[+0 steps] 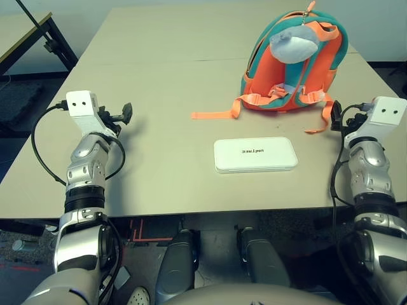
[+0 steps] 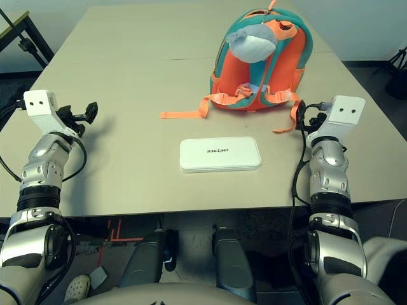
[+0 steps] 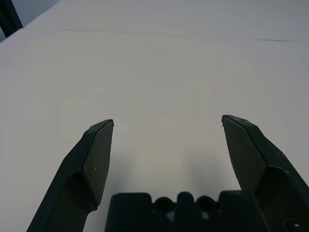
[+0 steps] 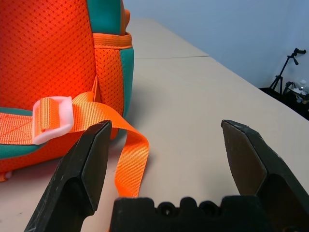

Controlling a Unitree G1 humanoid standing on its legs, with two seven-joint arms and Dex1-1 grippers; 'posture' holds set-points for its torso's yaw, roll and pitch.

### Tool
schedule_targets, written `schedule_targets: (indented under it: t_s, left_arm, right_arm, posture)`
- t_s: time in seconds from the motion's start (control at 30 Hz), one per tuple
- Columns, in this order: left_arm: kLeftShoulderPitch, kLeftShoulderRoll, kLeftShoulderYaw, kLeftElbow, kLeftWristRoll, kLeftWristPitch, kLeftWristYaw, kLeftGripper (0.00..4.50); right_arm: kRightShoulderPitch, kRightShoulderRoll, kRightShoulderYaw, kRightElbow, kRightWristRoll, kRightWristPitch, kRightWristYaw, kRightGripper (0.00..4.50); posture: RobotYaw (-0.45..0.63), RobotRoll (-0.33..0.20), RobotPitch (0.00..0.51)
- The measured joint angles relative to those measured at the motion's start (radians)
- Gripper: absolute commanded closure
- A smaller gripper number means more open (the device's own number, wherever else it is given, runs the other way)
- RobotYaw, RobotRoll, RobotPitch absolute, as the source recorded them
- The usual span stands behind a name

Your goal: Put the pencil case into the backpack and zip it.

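On the desk (image 1: 159, 95) I see the pencil case (image 1: 255, 154) lying before the backpack (image 1: 294, 63); left gripper (image 3: 166, 126) and right gripper (image 4: 166, 126) fingers apart, empty.

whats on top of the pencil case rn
Nothing rests on the pencil case; only small dark lettering marks its top. It lies flat on the table, so its underside is hidden.
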Motion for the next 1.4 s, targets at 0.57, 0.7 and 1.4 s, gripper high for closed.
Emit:
schedule_targets:
  t_s: [0.57, 0.7, 1.4]
  left_arm:
    - [0.009, -0.028, -0.005, -0.191, -0.083, 0.199, -0.051, 0.00]
    - [0.023, -0.028, -0.032, -0.348, -0.189, 0.412, -0.112, 0.00]
    - [0.009, -0.147, 0.061, -0.437, -0.626, 1.271, -0.119, 0.00]
  right_arm:
    - [-0.021, -0.001, 0.008, 0.000, -0.003, 0.001, 0.018, 0.02]
    - [-0.023, -0.005, 0.008, 0.001, -0.004, 0.002, 0.021, 0.02]
    - [0.060, -0.040, 0.109, -0.146, -0.053, 0.091, 0.106, 0.02]
  posture:
    - [0.04, 0.000, 0.164]
    - [0.05, 0.000, 0.162]
    - [-0.02, 0.000, 0.155]
